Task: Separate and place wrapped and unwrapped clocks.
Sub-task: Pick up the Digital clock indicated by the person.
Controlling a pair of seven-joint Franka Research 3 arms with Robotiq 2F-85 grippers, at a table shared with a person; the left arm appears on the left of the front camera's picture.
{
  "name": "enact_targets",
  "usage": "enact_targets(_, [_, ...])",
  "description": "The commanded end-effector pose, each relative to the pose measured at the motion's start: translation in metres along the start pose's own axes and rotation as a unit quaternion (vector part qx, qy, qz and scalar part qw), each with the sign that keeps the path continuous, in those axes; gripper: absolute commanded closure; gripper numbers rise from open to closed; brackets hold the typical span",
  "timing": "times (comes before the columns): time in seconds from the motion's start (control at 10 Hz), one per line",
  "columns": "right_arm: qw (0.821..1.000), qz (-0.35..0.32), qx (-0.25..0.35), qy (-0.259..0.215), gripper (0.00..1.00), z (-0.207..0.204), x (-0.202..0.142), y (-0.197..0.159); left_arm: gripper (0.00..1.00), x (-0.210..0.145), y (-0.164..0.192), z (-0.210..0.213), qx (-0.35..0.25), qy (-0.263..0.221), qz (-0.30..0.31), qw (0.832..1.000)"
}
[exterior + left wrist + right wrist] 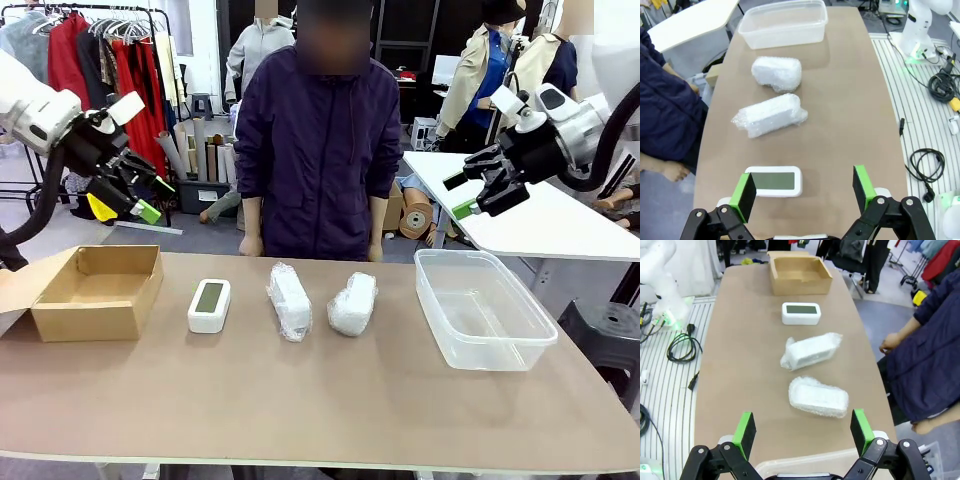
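You are looking at a sorting job not yet begun: all 3 clocks are lying in a row across the middle of the bench (300, 410), apart from one another, so each is offering a free approach from above. The bare clock (209, 305) is lying flat, screen up, nearest the cardboard box (85, 322) on your left. The first wrapped clock (289, 300) and the second wrapped clock (352, 303) are lying toward the clear plastic tub (500, 355) on your right. That layout is probably hinting at which container is taking which kind, though nothing is marking it. Both containers are sitting open and holding nothing. The left end effector (155, 198) is hovering high over the box side, jaws spread wide and gripping nothing; in its wrist view the bare clock is showing between its 2 green pads (746, 192), nearer one of them. The right end effector (460, 195) is hanging above the tub side, jaws likewise wide apart and empty. The person (318, 150) is standing at the far edge, arms hanging down, not reaching in.
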State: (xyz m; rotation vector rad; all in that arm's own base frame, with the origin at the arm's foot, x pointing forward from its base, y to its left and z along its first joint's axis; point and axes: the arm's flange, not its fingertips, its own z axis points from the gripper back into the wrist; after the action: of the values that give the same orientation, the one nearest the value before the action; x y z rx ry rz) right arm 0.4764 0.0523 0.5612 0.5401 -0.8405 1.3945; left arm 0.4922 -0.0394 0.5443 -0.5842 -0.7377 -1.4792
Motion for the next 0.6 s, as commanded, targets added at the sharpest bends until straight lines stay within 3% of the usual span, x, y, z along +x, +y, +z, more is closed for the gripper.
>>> enact_targets(0.0, [1.000,0.010,-0.006,-0.024,0.00,0.007,-0.005,-0.012,0.00,-0.006,0.012,0.011,0.000,-0.018,0.000,1.000])
enact_targets(0.5, [1.000,0.002,-0.004,-0.026,0.00,0.019,-0.011,-0.021,0.00,-0.015,0.023,0.025,-0.003,-0.015,0.012,1.000])
